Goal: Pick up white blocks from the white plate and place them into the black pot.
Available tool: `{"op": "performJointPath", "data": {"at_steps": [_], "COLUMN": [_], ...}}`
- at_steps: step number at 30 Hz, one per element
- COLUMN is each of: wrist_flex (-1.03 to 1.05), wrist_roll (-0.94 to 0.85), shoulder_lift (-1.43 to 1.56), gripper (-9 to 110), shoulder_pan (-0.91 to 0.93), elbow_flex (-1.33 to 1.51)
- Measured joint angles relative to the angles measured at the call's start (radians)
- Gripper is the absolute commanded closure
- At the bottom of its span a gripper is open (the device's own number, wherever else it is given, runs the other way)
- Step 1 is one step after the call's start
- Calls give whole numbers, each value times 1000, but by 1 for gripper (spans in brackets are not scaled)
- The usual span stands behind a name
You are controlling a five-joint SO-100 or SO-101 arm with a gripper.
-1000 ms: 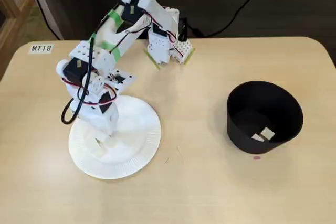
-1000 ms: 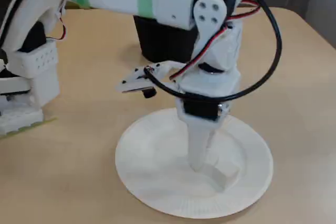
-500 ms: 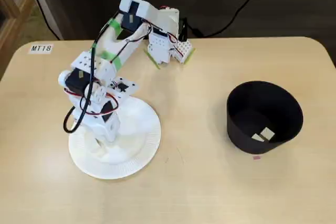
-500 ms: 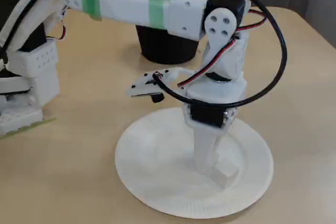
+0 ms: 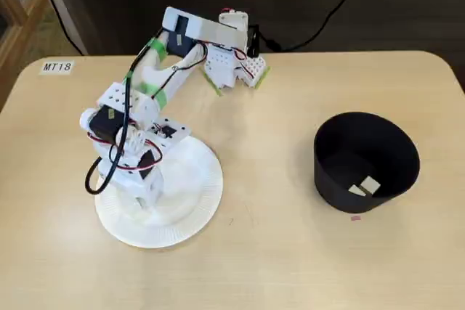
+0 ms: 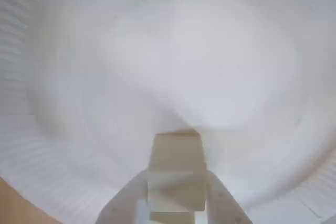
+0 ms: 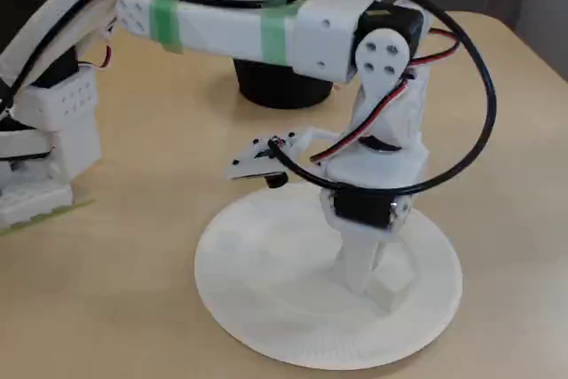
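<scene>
Claw (image 6: 176, 211) pinching a cream block (image 6: 176, 174) between its two white fingers (image 6: 125, 203), as the wrist view shows from directly above; the block sits squarely in the grip, its top face clear of the fingers. Beneath and all around the claw lies the plate (image 6: 68, 77), smooth in the centre and ribbed at the rim, which curves past on the left of the claw in that view. In a fixed view the claw (image 7: 362, 277) points straight down over the plate (image 7: 257, 299), tip close to the surface, and a pale block-like shape shows just beside the tip; contact with the plate cannot be told. Above the claw stand the wrist servo and a loop of black cable, then the white arm (image 7: 222, 24) with green tape bands running back to its base. In the other fixed view the claw (image 5: 138, 205) is over the part of the plate (image 5: 192, 201) farthest from the pot (image 5: 363, 179). The pot stands well apart from the claw, across bare table (image 5: 276, 252), and holds two pale blocks (image 5: 370, 185) on its floor.
</scene>
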Motion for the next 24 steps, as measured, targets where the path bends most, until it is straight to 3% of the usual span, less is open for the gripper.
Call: {"op": "performJointPath", "data": {"at_steps": [13,24], "wrist_flex": [0,0], "wrist_roll": [-135,-181], "shoulder_lift": [31,219], "gripper": [104,104], "shoulder_pan": [49,55], "elbow_flex": [8,190]}}
